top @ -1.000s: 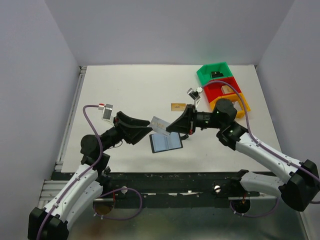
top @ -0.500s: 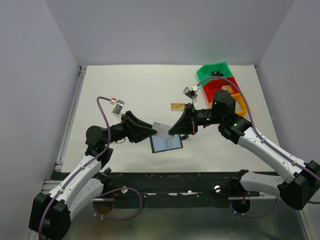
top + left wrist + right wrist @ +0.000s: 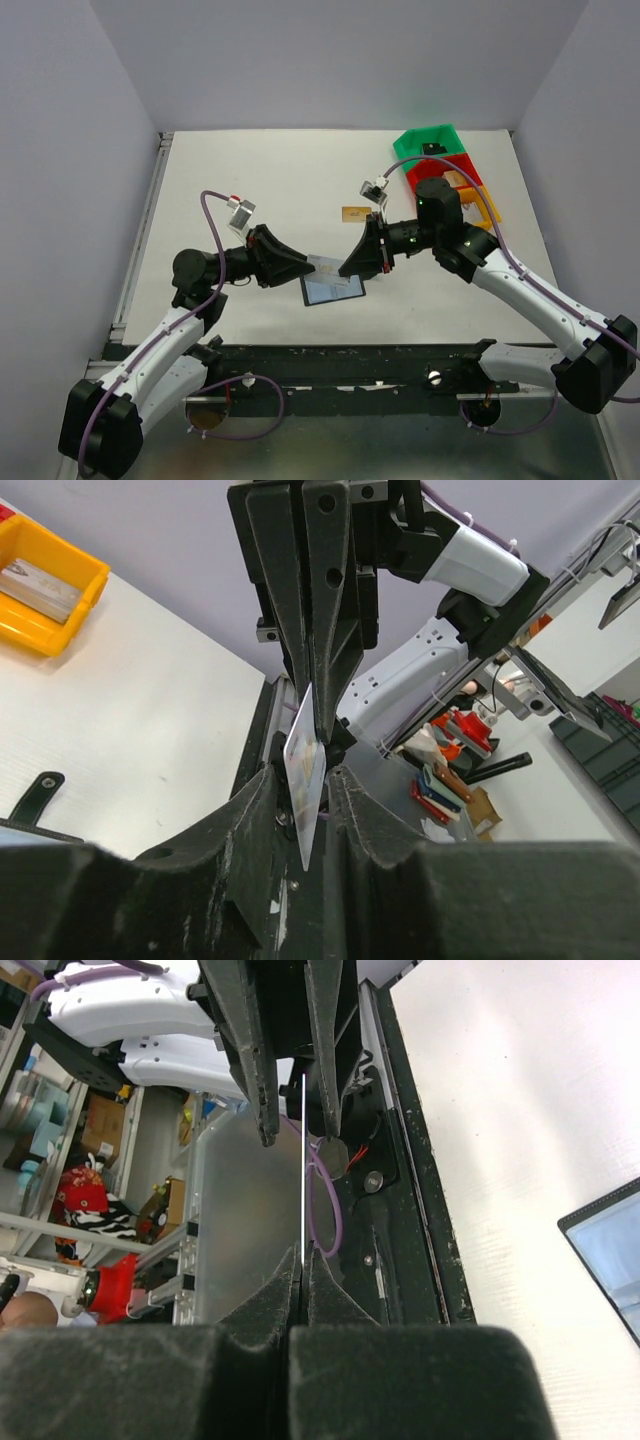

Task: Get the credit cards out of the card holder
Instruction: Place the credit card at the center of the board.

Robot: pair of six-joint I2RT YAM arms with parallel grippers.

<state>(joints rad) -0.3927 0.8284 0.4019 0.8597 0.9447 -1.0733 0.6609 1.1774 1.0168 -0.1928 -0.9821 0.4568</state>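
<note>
A silver-grey credit card [image 3: 324, 265] hangs in the air between both grippers, above the open black card holder [image 3: 333, 288]. My right gripper [image 3: 347, 267] is shut on the card's right edge; in the right wrist view the card [image 3: 302, 1160] shows edge-on, rising from the pinched gripper [image 3: 302, 1256]. My left gripper [image 3: 311, 268] straddles the card's other end. In the left wrist view the card [image 3: 305, 770] sits between the fingers of that gripper [image 3: 306, 782] with a thin gap on each side. A gold-orange card [image 3: 354, 213] lies on the table behind.
Green [image 3: 428, 146], red [image 3: 440, 176] and orange [image 3: 487, 206] bins stand at the back right, small items inside them. The holder's strap tab [image 3: 35, 792] and one corner of the holder [image 3: 610, 1250] show on the white table [image 3: 250, 180].
The left gripper has moved right onto the card's free end and narrowed its jaws around it. The right gripper kept its grip, holding the card over the holder.
</note>
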